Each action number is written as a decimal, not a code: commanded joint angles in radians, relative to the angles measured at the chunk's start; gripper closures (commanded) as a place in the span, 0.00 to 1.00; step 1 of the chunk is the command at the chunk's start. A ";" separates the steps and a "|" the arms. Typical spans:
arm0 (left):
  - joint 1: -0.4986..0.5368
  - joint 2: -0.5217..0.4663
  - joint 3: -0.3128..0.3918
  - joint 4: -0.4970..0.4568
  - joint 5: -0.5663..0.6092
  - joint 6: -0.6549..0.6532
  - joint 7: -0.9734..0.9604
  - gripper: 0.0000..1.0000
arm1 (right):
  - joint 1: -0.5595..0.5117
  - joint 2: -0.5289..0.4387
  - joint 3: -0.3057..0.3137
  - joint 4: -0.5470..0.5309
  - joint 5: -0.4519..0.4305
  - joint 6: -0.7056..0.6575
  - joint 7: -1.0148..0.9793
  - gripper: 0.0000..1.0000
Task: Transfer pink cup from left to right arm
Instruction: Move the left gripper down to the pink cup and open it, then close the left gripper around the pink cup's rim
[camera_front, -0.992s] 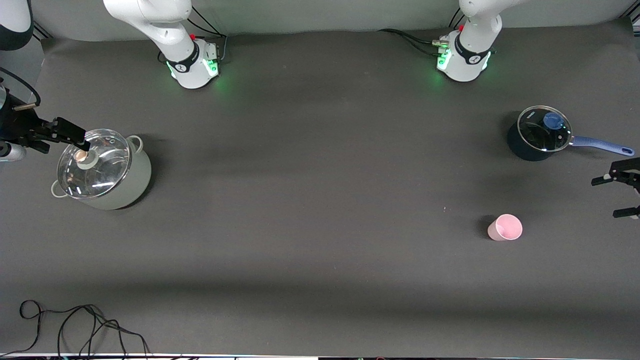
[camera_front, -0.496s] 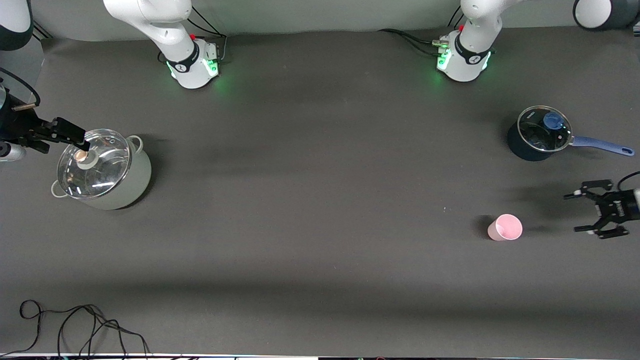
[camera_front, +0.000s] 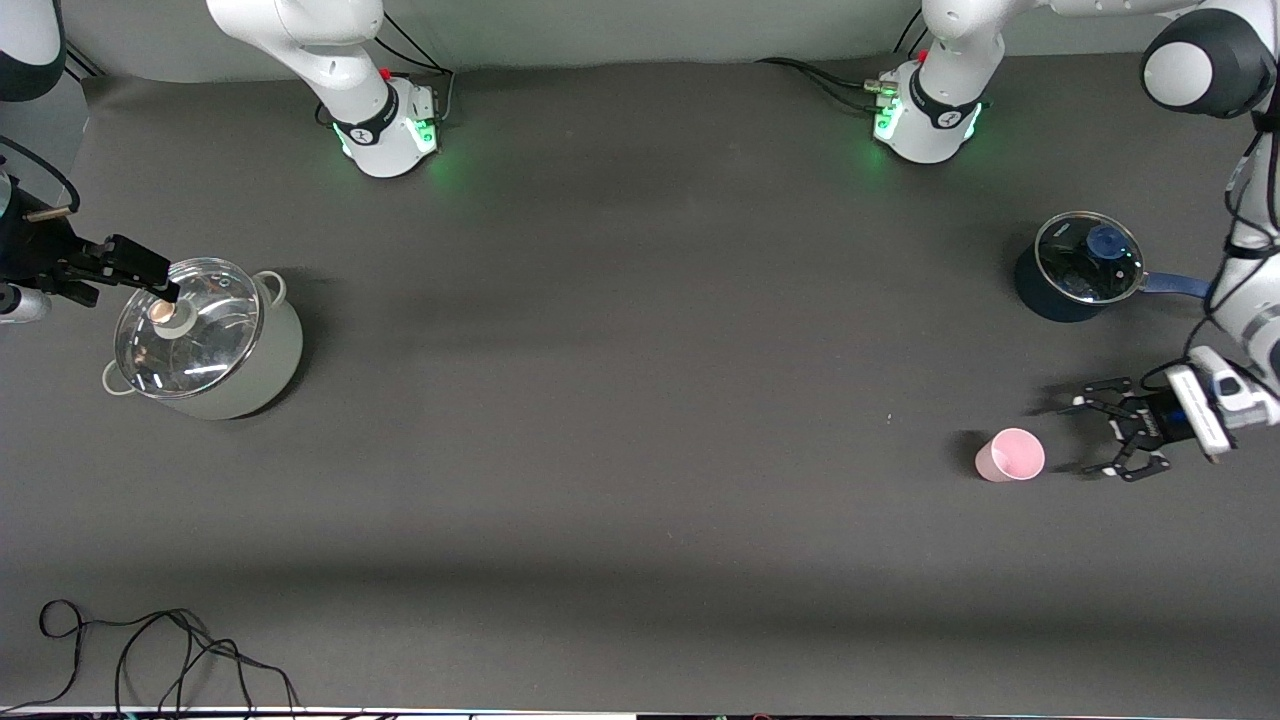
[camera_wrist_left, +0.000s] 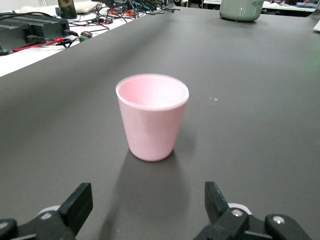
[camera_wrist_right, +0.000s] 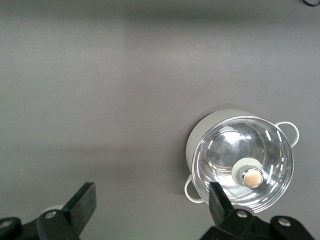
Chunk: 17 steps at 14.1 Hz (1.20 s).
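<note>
Now we are at the approach step: our left gripper, jaws spread wide and empty, sits low just beside the pink cup, at the cup's three o'clock in the front view. The cup stands upright on the table toward the left arm's end, untouched. Next we likely need to slide the fingers around its wall and close (gently, it looks light). Our right gripper waits, spread, over the lidded grey pot.
</note>
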 joint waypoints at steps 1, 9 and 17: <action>-0.006 -0.012 -0.010 -0.064 -0.066 0.031 0.090 0.00 | 0.009 0.007 -0.009 0.016 -0.011 -0.007 -0.012 0.00; -0.023 -0.014 -0.110 -0.116 -0.131 0.158 0.091 0.00 | 0.009 0.009 -0.009 0.016 -0.011 -0.007 -0.009 0.00; -0.066 -0.005 -0.131 -0.134 -0.205 0.204 0.091 0.18 | 0.011 0.004 -0.009 0.010 -0.010 -0.009 0.001 0.00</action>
